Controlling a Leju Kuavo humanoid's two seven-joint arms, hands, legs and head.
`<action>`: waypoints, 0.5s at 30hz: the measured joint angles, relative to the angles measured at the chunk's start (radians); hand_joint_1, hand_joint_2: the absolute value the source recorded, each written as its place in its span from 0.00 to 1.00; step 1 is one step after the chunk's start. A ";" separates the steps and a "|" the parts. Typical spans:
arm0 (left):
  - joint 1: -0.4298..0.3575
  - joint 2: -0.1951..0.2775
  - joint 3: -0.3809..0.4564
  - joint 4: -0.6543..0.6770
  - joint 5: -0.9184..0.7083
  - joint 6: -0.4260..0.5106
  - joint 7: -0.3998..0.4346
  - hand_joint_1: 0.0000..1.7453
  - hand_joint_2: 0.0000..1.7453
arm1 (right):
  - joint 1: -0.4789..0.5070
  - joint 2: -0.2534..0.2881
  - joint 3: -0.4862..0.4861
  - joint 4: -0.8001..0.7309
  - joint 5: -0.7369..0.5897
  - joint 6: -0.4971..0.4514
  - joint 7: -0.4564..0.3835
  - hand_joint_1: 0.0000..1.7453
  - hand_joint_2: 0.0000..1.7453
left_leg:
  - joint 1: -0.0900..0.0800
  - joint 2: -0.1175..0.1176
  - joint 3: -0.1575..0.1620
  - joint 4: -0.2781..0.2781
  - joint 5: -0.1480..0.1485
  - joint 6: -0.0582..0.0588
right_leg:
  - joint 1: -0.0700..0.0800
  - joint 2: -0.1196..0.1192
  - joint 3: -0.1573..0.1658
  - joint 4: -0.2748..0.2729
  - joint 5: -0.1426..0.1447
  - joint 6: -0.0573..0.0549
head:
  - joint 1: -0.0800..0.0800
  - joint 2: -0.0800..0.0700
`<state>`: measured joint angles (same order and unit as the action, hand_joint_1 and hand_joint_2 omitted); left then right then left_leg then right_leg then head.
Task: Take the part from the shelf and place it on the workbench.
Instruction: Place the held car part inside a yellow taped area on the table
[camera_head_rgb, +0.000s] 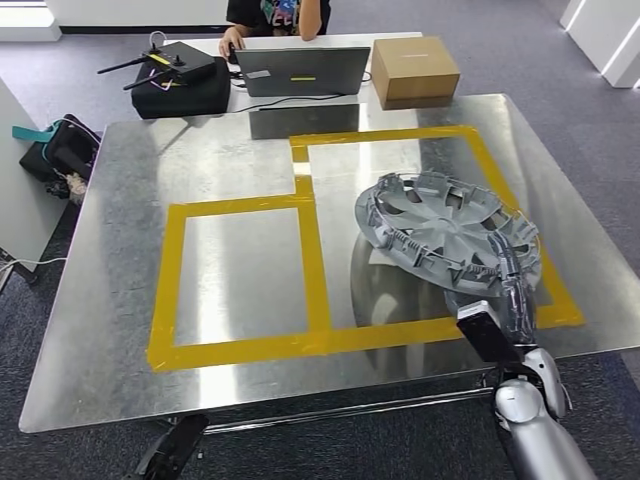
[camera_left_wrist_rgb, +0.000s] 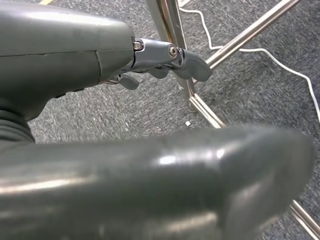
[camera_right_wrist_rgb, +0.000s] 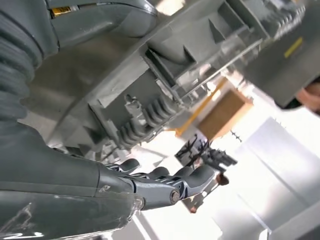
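part: grey plastic wheel cover (camera_head_rgb: 447, 232), ribbed inner side facing up, sitting at the right of the head view inside the right-hand yellow tape rectangle; it looks tilted, near edge lifted, with its reflection on the metal underneath

right hand: comes in at lower right of the head view (camera_head_rgb: 507, 292), fingers wrapped over the near rim of the wheel cover, so it's gripping it; the right wrist view backs this up, thumb on one face of the rim and the dark fingers (camera_right_wrist_rgb: 177, 180) curled along the other

left hand: in the left wrist view (camera_left_wrist_rgb: 113, 65) it hangs over grey carpet next to metal table legs (camera_left_wrist_rgb: 181, 45), fingers loosely apart and nothing in them

worktop: shiny metal sheet (camera_head_rgb: 226, 160) filling the middle of the head view, marked with yellow tape (camera_head_rgb: 313, 260) in two boxes, one centre-left, one upper right

back of the worktop: open grey laptop (camera_head_rgb: 303, 70) at top centre, cardboard box (camera_head_rgb: 415, 70) just right of it, black case with antennas on top (camera_head_rgb: 181, 80) to the left

person: top centre edge of the head view (camera_head_rgb: 279, 15), behind the laptop, one hand resting beside it

floor: grey carpet, dark bag with a teal strap (camera_head_rgb: 60, 145) at the left edge; white cable (camera_left_wrist_rgb: 286, 65) in the upper right of the left wrist view
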<state>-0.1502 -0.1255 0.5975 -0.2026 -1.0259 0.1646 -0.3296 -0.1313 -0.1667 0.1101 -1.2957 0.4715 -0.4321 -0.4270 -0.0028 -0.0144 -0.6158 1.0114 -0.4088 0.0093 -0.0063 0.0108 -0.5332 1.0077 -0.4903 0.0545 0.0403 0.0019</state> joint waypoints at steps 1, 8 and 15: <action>0.000 0.000 0.001 0.000 0.000 0.000 0.000 0.00 0.00 | 0.003 0.009 -0.010 -0.006 -0.001 -0.007 -0.006 0.00 1.00 | 0.000 0.000 0.000 0.000 0.000 0.000 | 0.000 0.000 0.000 0.000 0.000 0.000 | 0.000 0.000; 0.002 0.002 0.001 0.000 -0.003 0.000 0.006 0.00 0.00 | 0.031 0.045 -0.041 -0.061 0.109 -0.006 0.044 0.00 1.00 | 0.000 0.000 -0.001 0.000 0.000 0.000 | 0.000 0.000 -0.001 0.000 0.000 0.000 | 0.000 0.000; 0.006 0.005 0.001 0.000 0.007 -0.001 0.009 0.00 0.00 | -0.008 -0.011 -0.036 0.031 0.074 0.318 0.199 0.00 1.00 | 0.000 -0.001 -0.001 0.000 0.000 0.000 | 0.000 -0.001 -0.001 0.000 0.000 0.000 | 0.000 0.000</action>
<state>-0.1444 -0.1204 0.5989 -0.2026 -1.0187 0.1638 -0.3204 -0.1392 -0.1773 0.0738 -1.2647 0.5451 -0.1138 -0.2282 -0.0029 -0.0152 -0.6168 1.0115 -0.4088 0.0091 -0.0063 0.0098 -0.5339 1.0076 -0.4902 0.0545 0.0404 0.0019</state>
